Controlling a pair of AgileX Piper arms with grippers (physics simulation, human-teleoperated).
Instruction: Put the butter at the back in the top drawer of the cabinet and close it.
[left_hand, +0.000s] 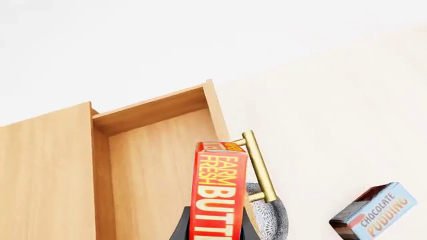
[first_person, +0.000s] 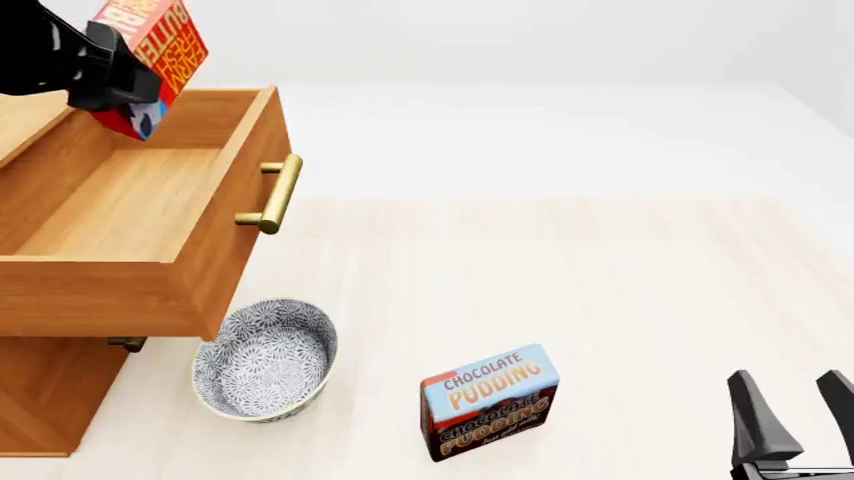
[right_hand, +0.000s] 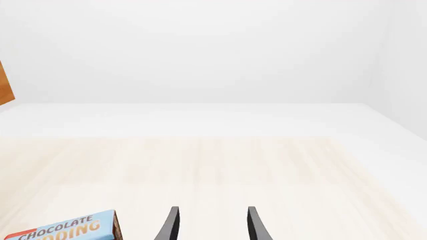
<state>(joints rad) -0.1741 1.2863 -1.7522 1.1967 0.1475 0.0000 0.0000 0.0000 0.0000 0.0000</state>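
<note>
The red butter (first_person: 163, 48) box hangs over the back of the pulled-out top drawer (first_person: 127, 200) of the wooden cabinet (first_person: 40, 390), held in my left gripper (first_person: 127, 85), which is shut on it. In the left wrist view the butter (left_hand: 219, 192) stands between the fingers above the drawer's bare floor (left_hand: 157, 175), close to its brass handle (left_hand: 259, 167). My right gripper (first_person: 797, 412) stands open low at the front right, holding nothing; its fingers (right_hand: 172, 225) show in the right wrist view.
A blue-and-brown Chocolate Pudding box (first_person: 489, 402) stands on the table in front of centre. A patterned grey bowl (first_person: 263, 360) sits beside the cabinet under the open drawer's front. A lower drawer's handle (first_person: 127, 344) peeks out beneath.
</note>
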